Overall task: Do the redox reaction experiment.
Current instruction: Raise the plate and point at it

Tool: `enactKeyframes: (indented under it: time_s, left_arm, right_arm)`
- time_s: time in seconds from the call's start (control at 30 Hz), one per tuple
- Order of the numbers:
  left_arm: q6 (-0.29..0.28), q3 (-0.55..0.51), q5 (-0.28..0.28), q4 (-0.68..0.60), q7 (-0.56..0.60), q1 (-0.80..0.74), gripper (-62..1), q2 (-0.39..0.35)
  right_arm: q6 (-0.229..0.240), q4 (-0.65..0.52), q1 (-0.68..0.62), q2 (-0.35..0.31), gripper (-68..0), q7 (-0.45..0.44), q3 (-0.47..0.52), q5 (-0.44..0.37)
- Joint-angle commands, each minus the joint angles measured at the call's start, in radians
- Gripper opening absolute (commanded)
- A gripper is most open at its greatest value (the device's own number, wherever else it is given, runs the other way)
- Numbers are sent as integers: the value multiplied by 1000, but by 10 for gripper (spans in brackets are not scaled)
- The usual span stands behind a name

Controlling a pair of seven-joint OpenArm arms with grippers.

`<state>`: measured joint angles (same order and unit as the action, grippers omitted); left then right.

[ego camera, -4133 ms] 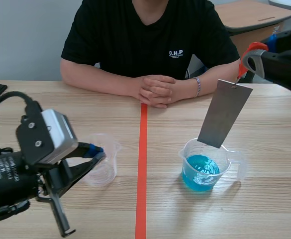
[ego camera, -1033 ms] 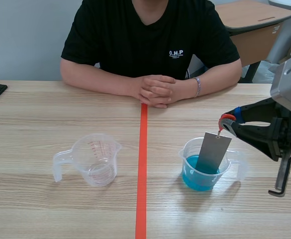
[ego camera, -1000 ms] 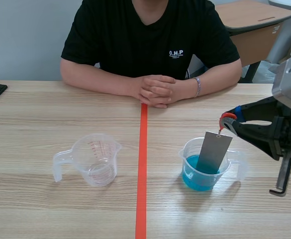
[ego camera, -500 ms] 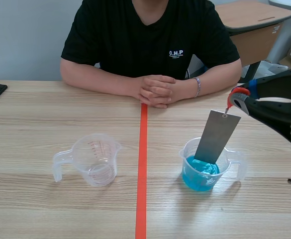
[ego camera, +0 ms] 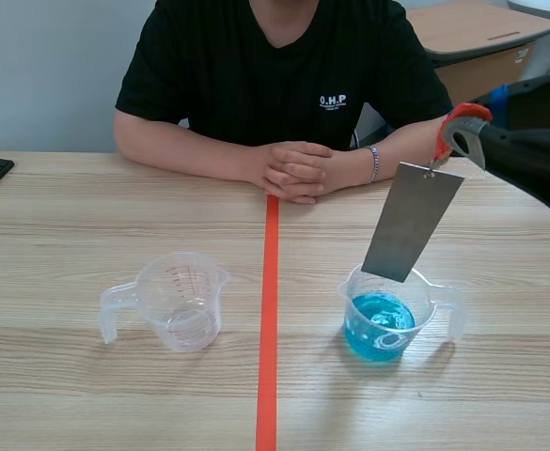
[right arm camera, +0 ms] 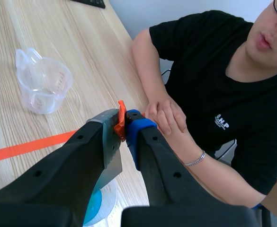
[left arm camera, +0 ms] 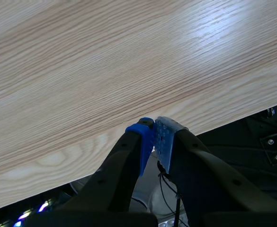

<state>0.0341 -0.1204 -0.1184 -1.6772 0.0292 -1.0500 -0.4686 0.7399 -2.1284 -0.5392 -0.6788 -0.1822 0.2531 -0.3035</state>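
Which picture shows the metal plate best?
The scene view: the whole metal plate hangs from the right gripper over the cup. The right wrist view shows only a strip; the left wrist view, none.

scene: faces person (ego camera: 284, 85) | left wrist: close, probably edge of table (left arm camera: 105, 71) | right wrist: shares person

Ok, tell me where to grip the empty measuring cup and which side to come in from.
Grip the empty measuring cup by its handle, coming in level from the robot's left. The cup stands upright with the handle sticking out to that side, so it is probably the easiest part to pinch; the round clear wall looks wider and may slip.
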Motion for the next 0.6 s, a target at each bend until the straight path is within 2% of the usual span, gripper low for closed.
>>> enactKeyframes:
  time_s: [0.0,0.1,0.33,0.57]
  left_arm:
    - [5,2,-27,-23,23,3,-566,-35]
    - [0,2,-60,-37,31,18,-566,-93]
    - [-8,39,-81,-80,34,76,-566,-253]
    - [-76,132,-107,-106,35,193,-566,-418]
  right_arm:
    - [6,-16,-1,-14,-660,8,15,-31]
    - [6,-29,-1,-14,-660,57,26,-72]
    - [6,-60,-1,-16,-660,147,40,-158]
    - [6,-90,-1,-16,-660,230,73,-242]
